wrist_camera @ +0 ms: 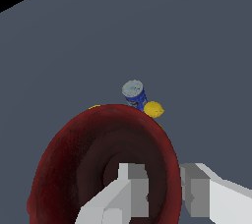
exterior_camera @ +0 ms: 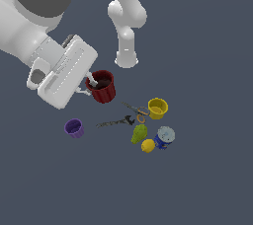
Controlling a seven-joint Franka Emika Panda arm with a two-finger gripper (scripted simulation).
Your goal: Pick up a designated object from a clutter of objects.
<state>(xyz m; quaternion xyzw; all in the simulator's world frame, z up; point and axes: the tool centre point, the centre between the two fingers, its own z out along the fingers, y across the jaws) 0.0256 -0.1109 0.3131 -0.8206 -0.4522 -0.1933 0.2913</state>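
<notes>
The dark red mug [exterior_camera: 104, 87] with a dark interior is at my gripper [exterior_camera: 89, 85], to the exterior view's left of the clutter. In the wrist view the mug [wrist_camera: 74, 154] fills the lower left and middle of the picture with its mouth toward the camera. My gripper [wrist_camera: 165, 174] straddles its wall: one finger [wrist_camera: 130, 188] is inside the mug, the other [wrist_camera: 197, 188] is outside, and they are closed on the rim. I cannot tell whether the mug rests on the ground or hangs above it.
On the grey ground lie a purple cup [exterior_camera: 74, 128], a dark wrench [exterior_camera: 116, 121], scissors [exterior_camera: 136, 109], a yellow cup [exterior_camera: 157, 108], a green fruit [exterior_camera: 139, 133], a lemon [exterior_camera: 147, 145] and a blue-white can [exterior_camera: 164, 137]. The arm's white base [exterior_camera: 126, 58] stands behind.
</notes>
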